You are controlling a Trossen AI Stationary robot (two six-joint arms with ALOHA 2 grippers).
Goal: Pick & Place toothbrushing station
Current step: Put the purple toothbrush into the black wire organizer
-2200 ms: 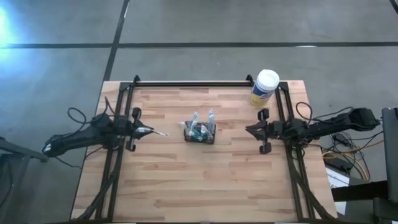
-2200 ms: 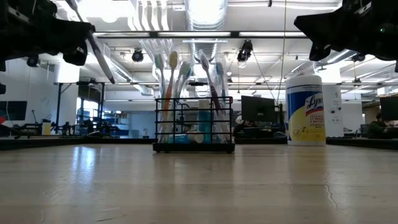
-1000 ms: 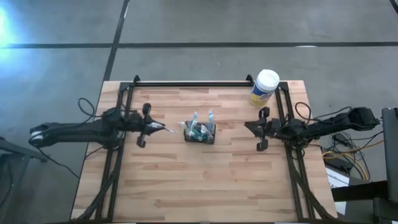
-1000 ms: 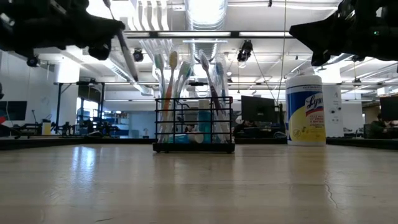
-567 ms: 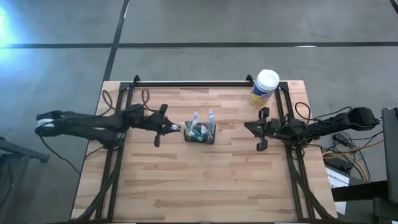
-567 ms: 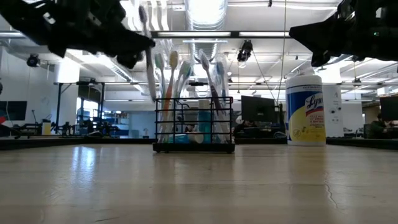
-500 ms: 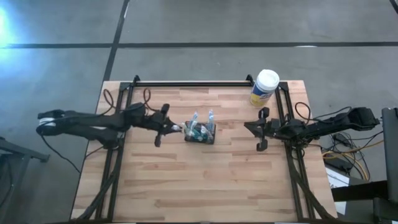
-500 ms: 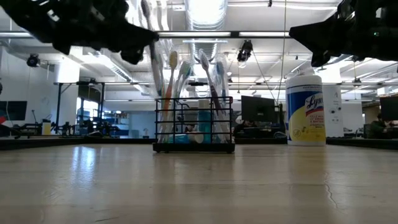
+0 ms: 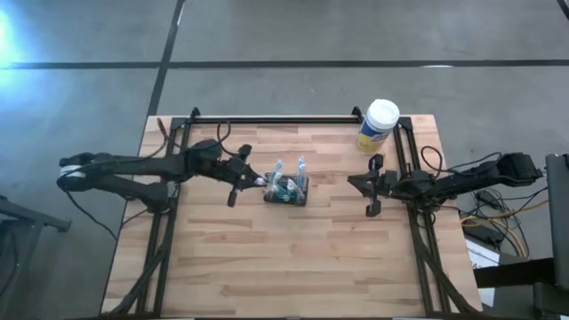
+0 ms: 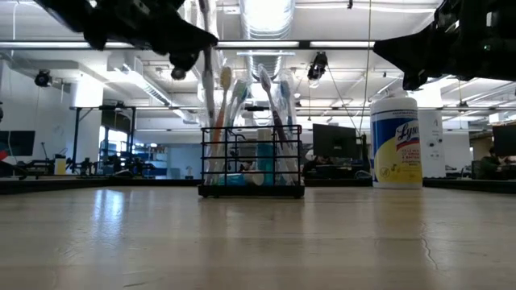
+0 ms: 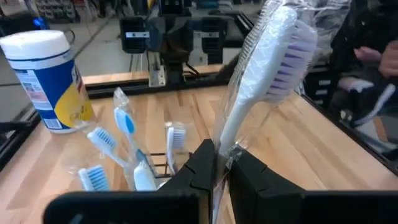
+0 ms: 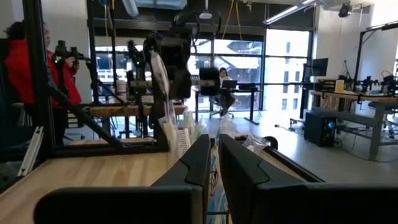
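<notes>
The toothbrushing station (image 9: 285, 188) is a small black wire holder standing on the wooden table (image 9: 284, 267) with several toothbrushes upright in it; it also shows in the low view (image 10: 251, 161). My left gripper (image 9: 246, 180) is just left of it, shut on a white toothbrush (image 11: 273, 59) with purple bristles in a clear wrapper. In the low view that toothbrush (image 10: 207, 56) stands nearly upright above the holder's left end. My right gripper (image 9: 369, 188) is shut and empty at the table's right side, above the table. My left gripper pinches the toothbrush's white handle (image 11: 225, 144), wrapper and all, between its two fingers. The rest of the handle and the bristle head (image 11: 292, 56) stick out beyond the fingers. The brush is lifted clear of the table, close to the holder's left end.
A white-lidded canister with a yellow label (image 9: 378, 125) stands at the far right of the table, also in the low view (image 10: 396, 141). Black frame rails (image 9: 276, 119) run along the far edge and both sides. A person in red (image 12: 18, 87) shows beyond the table.
My left gripper has gone toward the table's right edge, up to the holder's left end, still shut on the toothbrush. The brush has tipped from a slant to nearly upright and stays clear of the table.
</notes>
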